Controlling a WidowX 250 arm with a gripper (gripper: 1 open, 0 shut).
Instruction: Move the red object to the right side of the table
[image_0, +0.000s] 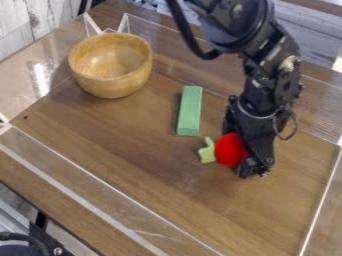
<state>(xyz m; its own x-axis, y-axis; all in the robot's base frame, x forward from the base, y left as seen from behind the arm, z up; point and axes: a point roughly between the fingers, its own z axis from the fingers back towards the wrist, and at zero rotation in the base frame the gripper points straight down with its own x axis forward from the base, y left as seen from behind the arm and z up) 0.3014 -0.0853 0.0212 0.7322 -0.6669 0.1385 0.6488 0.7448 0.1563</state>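
The red object (230, 149), a small rounded toy fruit with a light-green leafy end pointing left, lies on the table (114, 150) right of centre. My gripper (246, 160) points down over it, hard against its right side. Its dark fingers are closed on the fruit and hold it. The fruit's right half is hidden behind the fingers.
A green rectangular block (190, 109) lies just left and behind the fruit. A wooden bowl (110, 64) stands at the back left. Low clear acrylic walls (147, 226) border the tabletop, and the right wall is close to the gripper.
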